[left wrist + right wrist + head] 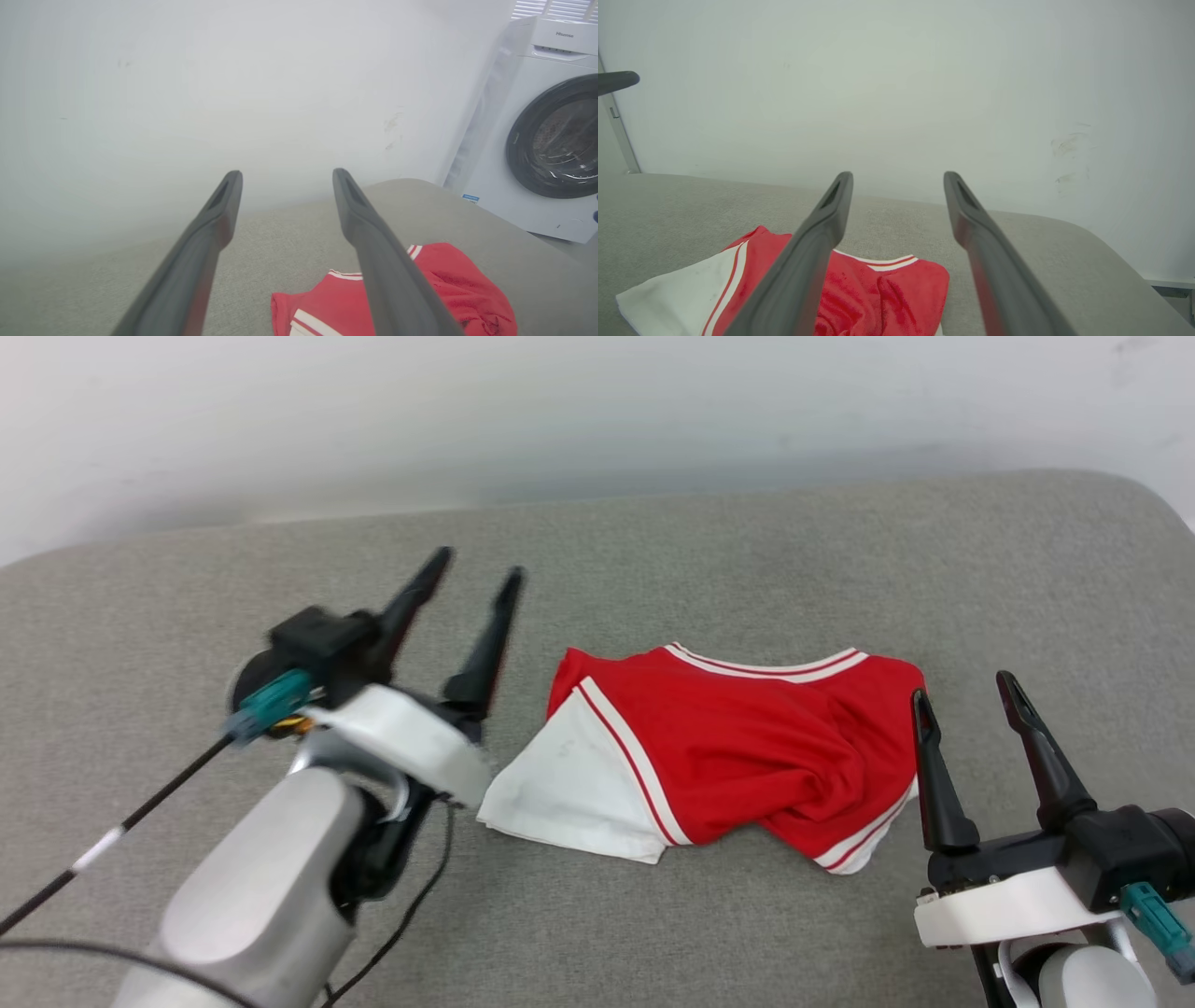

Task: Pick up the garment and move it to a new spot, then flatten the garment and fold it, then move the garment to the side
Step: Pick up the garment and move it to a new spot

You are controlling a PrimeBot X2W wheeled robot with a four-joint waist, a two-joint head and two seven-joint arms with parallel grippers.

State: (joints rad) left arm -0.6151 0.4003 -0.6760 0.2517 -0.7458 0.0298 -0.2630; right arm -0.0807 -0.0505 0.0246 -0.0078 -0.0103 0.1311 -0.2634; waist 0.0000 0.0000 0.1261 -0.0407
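A: Where is the garment [738,747] right now?

B: Lying in a loose heap near the middle of the grey padded desk [840,551], well short of the wall [560,411] on the far side. A white sleeve spreads out at its left, the red body is bunched and creased at its right, and a striped trim runs along the far edge. No lettering is showing (that side may be face down, I can't tell).

A: And the two arms?

B: The left gripper [476,565] hovers just left of the sleeve, raised off the cloth. The right gripper [962,686] stands just beside the bunched right end, both fingers well above the red edge. Both sets of jaws are spread apart with nothing between them.

A: Why flank it like that?

B: My reading is that one arm per end lets both take the cloth at once, so it lifts as a span rather than dangling from a single pinch. That suits the first step — picking it up and carrying it to a new spot — which looks not yet begun.

A: Anything to mind?

B: The heap seems several layers thick on the right, so a pinch there could catch only the top fold. A washing machine [537,140] stands past the desk's far right corner — well apart from the work.
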